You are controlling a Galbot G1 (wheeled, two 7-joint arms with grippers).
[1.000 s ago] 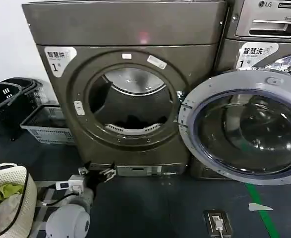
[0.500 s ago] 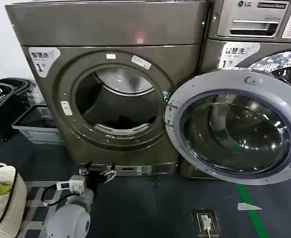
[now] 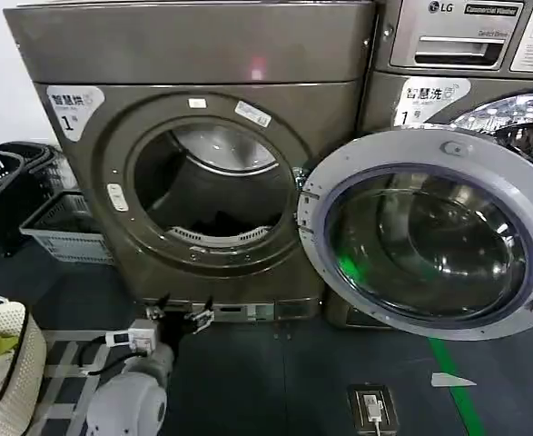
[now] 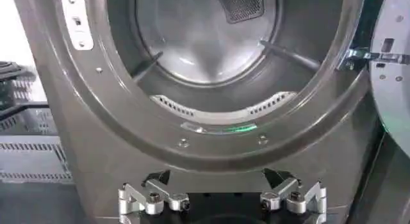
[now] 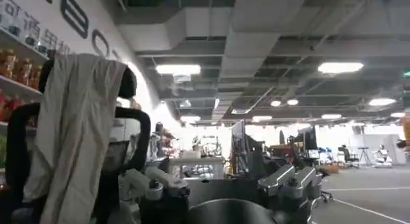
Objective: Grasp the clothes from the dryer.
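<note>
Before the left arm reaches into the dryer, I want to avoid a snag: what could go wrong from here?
1. The left gripper, open, sits low in front of the dryer, below the drum mouth's lip; a straight push could hit it.
2. The clothes are a small dark bundle deep in the dim drum, so the grasp may miss.
3. The open door hangs just right of the mouth, leaving little room on that side.
</note>
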